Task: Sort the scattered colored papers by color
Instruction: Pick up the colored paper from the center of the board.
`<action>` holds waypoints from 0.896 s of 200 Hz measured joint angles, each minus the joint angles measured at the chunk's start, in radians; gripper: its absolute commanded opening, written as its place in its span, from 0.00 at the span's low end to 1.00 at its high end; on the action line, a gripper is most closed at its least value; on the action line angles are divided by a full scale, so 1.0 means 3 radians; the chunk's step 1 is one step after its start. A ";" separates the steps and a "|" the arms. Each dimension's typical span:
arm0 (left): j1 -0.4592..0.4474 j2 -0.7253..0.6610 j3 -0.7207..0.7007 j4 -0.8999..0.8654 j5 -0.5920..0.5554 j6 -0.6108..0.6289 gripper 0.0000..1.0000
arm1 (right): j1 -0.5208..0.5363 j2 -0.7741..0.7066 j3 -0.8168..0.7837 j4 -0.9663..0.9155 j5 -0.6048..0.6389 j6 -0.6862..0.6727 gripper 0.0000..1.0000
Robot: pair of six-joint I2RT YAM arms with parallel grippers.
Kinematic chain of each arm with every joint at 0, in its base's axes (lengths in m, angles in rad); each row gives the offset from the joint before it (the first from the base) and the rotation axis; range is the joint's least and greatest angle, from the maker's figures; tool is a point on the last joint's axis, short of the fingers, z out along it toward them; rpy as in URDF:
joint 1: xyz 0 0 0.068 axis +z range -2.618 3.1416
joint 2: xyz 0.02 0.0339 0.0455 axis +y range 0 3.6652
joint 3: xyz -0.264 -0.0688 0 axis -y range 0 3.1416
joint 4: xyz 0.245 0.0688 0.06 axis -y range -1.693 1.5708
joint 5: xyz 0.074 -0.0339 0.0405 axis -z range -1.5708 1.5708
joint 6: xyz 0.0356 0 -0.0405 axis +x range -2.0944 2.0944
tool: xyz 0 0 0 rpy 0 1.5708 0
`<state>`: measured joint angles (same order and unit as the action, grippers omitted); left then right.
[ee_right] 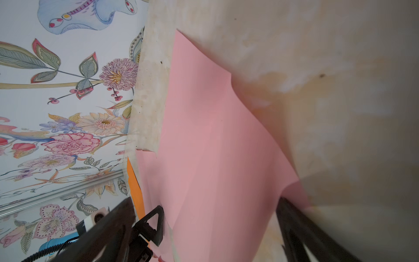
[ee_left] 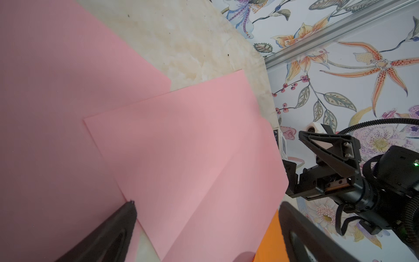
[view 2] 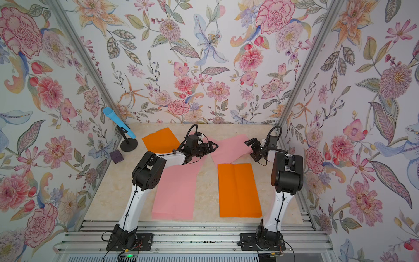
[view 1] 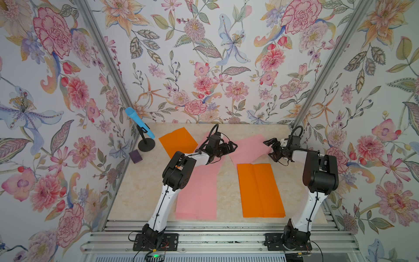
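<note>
Four colored papers lie on the marble table (view 1: 140,186). One orange sheet (view 1: 178,141) is at the back left and another orange sheet (view 1: 260,190) at the front right. A pink sheet (view 1: 199,192) lies front left under my left arm; a second pink sheet (view 1: 249,147) lies back right, overlapping it in the left wrist view (ee_left: 181,140). My left gripper (view 1: 229,147) (ee_left: 206,204) hangs open over the pink sheets' overlap. My right gripper (view 1: 268,149) (ee_right: 204,202) stands open astride the back pink sheet's right edge (ee_right: 215,136), which curls up.
A blue tube on a black stand (view 1: 140,123) and a small dark purple block (view 1: 135,156) sit by the left wall. A small white card (ee_left: 282,143) leans at the right wall. Floral walls close three sides; aluminium rails (view 1: 215,226) run along the front.
</note>
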<state>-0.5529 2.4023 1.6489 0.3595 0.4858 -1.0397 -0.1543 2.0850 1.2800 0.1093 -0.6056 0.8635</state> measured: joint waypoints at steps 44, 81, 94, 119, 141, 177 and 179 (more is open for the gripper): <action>0.0033 0.0001 0.0009 0.0005 0.0053 -0.0085 1.00 | 0.0052 0.0072 0.0015 0.0196 -0.0065 0.0131 1.00; 0.0033 0.0001 0.0009 0.0137 0.0155 -0.0219 1.00 | 0.0074 0.0090 -0.0196 0.0716 -0.0271 0.0487 1.00; 0.0033 0.0001 0.0009 0.0178 0.0189 -0.0253 1.00 | 0.0117 0.0114 -0.0205 0.0818 -0.0309 0.0573 1.00; 0.0033 0.0001 0.0009 0.0242 0.0206 -0.0290 1.00 | 0.0228 0.0145 -0.0206 0.0987 -0.0359 0.0752 1.00; 0.0032 0.0001 0.0009 0.0271 0.0211 -0.0314 1.00 | 0.0304 0.0149 -0.0193 0.1010 -0.0371 0.0818 1.00; 0.0033 0.0001 -0.0014 0.0303 0.0230 -0.0317 1.00 | 0.0342 0.0148 -0.0146 0.0790 -0.0206 0.0720 0.83; 0.0033 0.0001 -0.0015 0.0303 0.0233 -0.0317 1.00 | 0.0342 0.0148 -0.0144 0.0771 -0.0188 0.0712 0.80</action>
<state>-0.5430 2.4027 1.6444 0.4503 0.5556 -1.1347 -0.0517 2.1292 1.2369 0.3405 -0.6621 1.0771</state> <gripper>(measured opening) 0.995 0.914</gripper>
